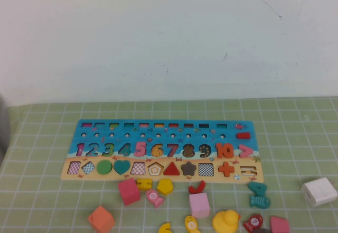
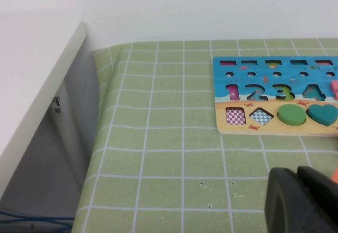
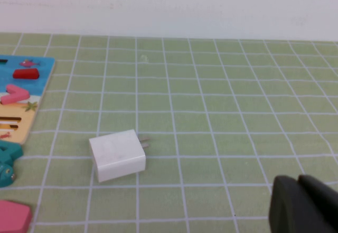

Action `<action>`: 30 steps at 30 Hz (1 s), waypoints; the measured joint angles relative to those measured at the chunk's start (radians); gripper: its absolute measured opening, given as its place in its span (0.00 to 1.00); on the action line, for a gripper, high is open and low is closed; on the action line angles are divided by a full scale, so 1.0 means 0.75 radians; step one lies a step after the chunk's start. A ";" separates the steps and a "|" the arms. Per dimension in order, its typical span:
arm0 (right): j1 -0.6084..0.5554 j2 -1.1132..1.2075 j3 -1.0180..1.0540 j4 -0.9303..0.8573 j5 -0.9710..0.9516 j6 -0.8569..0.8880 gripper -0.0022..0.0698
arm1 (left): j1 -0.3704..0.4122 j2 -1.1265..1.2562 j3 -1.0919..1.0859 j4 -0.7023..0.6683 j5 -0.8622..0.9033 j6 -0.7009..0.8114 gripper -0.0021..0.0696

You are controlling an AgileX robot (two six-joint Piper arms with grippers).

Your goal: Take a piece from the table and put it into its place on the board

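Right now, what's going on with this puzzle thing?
Nothing is being handled yet. The board lies flat on the green checked cloth, with loose pieces scattered in front of it. The yellow 6 lies among them at the near edge. The left gripper, shut and empty, hangs over the cloth near the board's left end. The right gripper hangs near a white charger.

High view overlooks whole board (image 1: 163,148); low wrist views share its ends.

Loose piece (image 1: 165,227) lies nearer than the board (image 1: 161,148).
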 joint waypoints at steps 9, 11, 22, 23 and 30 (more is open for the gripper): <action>0.000 0.000 0.000 0.000 0.000 0.000 0.03 | 0.000 0.000 0.003 -0.607 -0.233 -0.226 0.03; 0.000 0.000 0.000 0.000 0.000 0.000 0.03 | 0.000 0.000 0.003 -0.867 -0.271 -0.332 0.03; 0.000 0.000 0.000 0.000 0.000 0.000 0.03 | 0.000 0.000 0.003 -1.216 -0.304 -0.411 0.03; 0.000 0.000 0.000 0.000 0.000 0.000 0.03 | 0.000 0.000 0.003 -1.248 -0.304 -0.411 0.03; 0.000 0.000 0.000 0.000 0.000 0.000 0.03 | 0.000 0.000 -0.046 -1.370 -0.209 -0.107 0.03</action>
